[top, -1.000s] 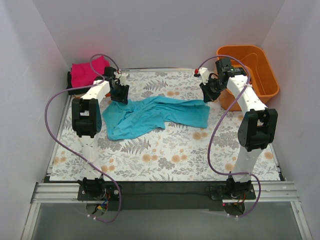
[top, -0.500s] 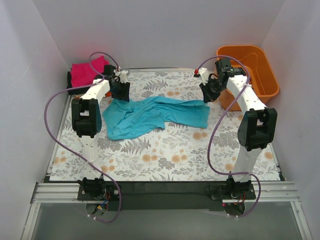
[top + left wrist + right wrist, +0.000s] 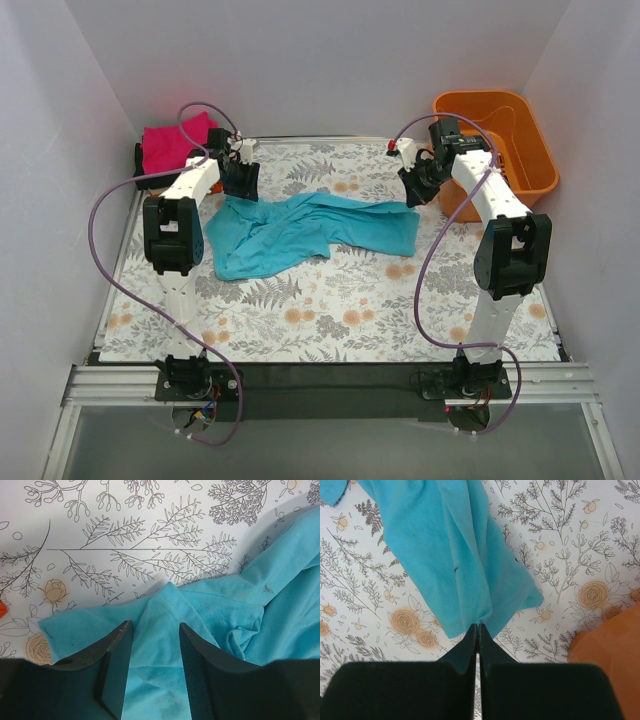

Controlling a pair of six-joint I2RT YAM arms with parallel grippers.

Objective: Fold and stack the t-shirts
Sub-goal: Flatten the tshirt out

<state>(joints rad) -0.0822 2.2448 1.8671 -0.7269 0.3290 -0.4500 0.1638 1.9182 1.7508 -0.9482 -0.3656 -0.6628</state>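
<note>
A teal t-shirt (image 3: 300,230) lies crumpled and spread across the middle of the floral table. My left gripper (image 3: 240,188) is over the shirt's far left edge; in the left wrist view it (image 3: 154,630) is open, with the teal cloth (image 3: 240,605) below and between the jaws. My right gripper (image 3: 412,195) is at the shirt's right end; in the right wrist view it (image 3: 477,626) is shut on a bunched edge of the teal cloth (image 3: 450,550). A folded magenta-pink shirt (image 3: 175,143) lies at the far left corner on something black (image 3: 141,160).
An orange plastic basket (image 3: 530,150) stands at the far right, just behind the right arm, and its corner shows in the right wrist view (image 3: 610,650). White walls close the table in on the left, back and right.
My left gripper has shifted slightly toward the back over the shirt's far left edge. The right gripper has barely moved and is still shut on the cloth.
</note>
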